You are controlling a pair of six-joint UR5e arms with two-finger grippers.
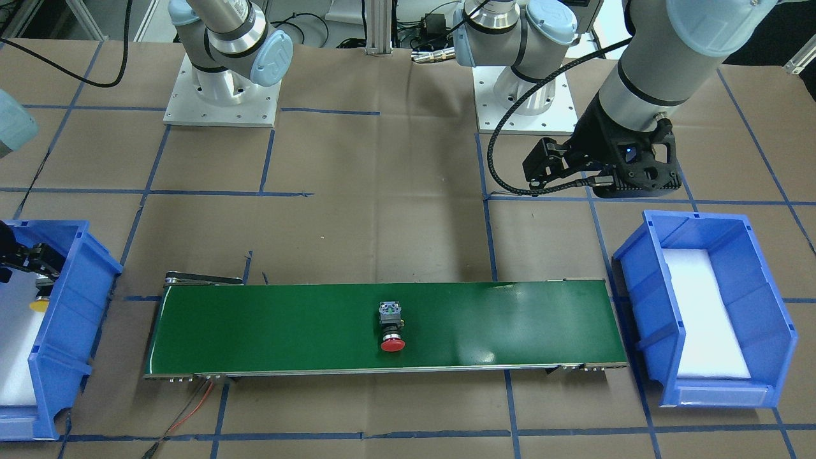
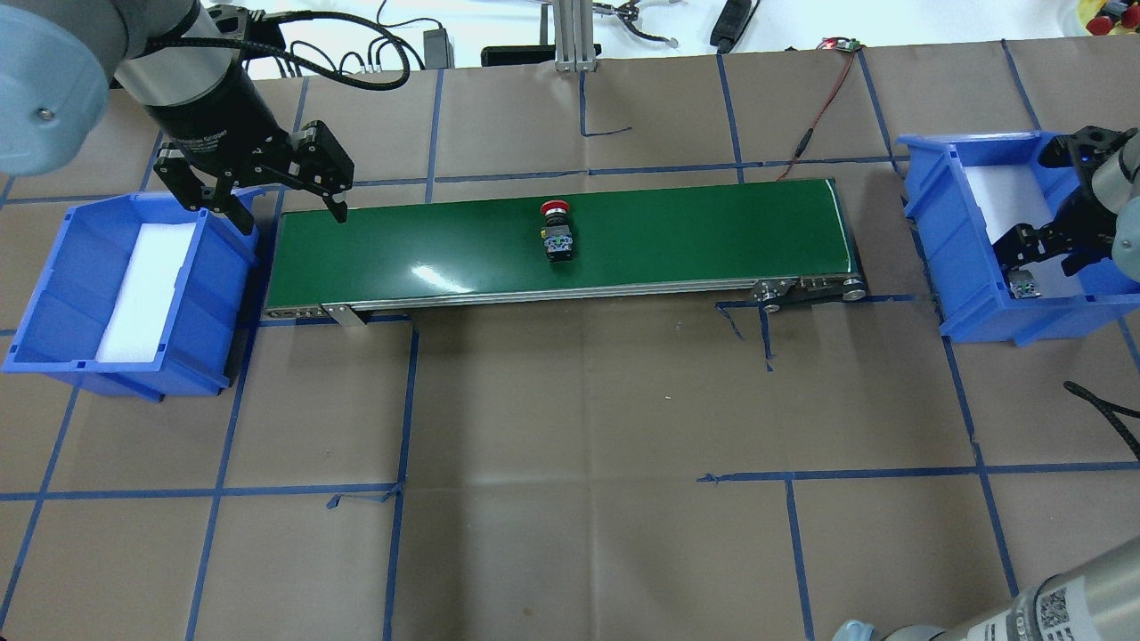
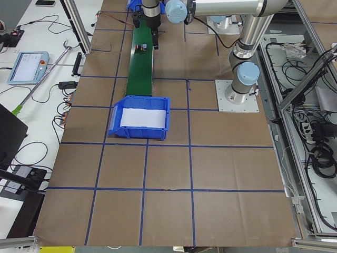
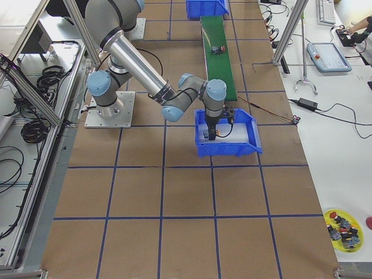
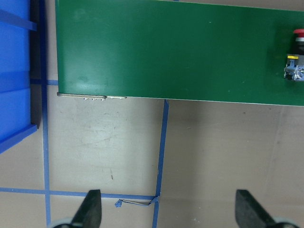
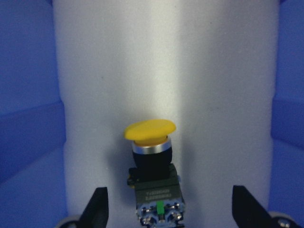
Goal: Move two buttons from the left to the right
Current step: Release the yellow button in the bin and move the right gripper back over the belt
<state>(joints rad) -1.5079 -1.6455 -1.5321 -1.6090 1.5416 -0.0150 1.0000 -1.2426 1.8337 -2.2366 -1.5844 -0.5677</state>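
A red-capped button (image 2: 557, 233) lies on its side at the middle of the green conveyor belt (image 2: 695, 231); it also shows in the front view (image 1: 391, 328) and at the left wrist view's right edge (image 5: 297, 52). My left gripper (image 2: 294, 218) hangs open and empty above the bare table next to the belt's left end, beside the left blue bin (image 2: 53, 294). The yellow-capped button (image 6: 152, 185) lies on white foam inside the right blue bin (image 2: 944, 231). My right gripper (image 6: 171, 211) is down in that bin, open, a finger on either side of the button without touching it.
White foam pads line both bins. Blue tape lines cross the brown paper table. A red wire (image 2: 824, 98) runs from the belt's right end to the table's back. A yellow dish of spare buttons (image 4: 343, 224) sits on the side bench.
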